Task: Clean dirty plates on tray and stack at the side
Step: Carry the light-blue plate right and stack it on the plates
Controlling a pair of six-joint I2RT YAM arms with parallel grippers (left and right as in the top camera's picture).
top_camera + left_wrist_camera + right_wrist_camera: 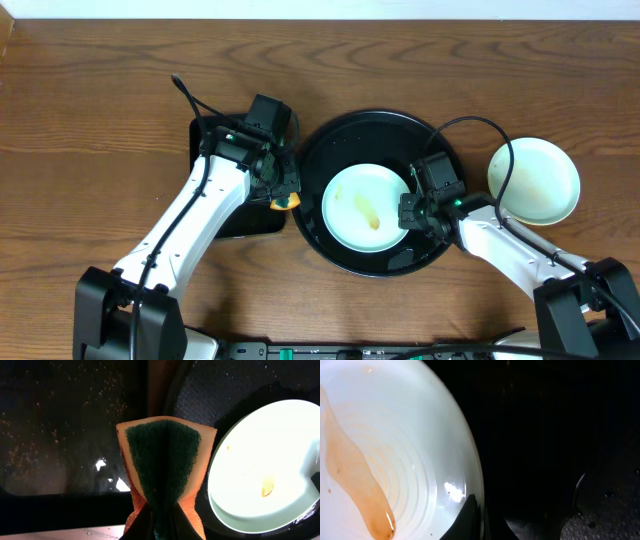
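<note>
Wooden tabletop: one smeared mint plate lies unscrubbed in the round black tray, right gripper pinching its rim; left gripper clamps an orange-green sponge beside the tray; one clean plate outside.

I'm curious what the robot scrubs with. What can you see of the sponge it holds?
The sponge is an orange foam block with a dark green scouring face turned toward the left wrist camera. The left gripper pinches one end, creasing it down the middle. It sits over the gap between the rectangular black tray and the round tray; contact below is unclear.
</note>
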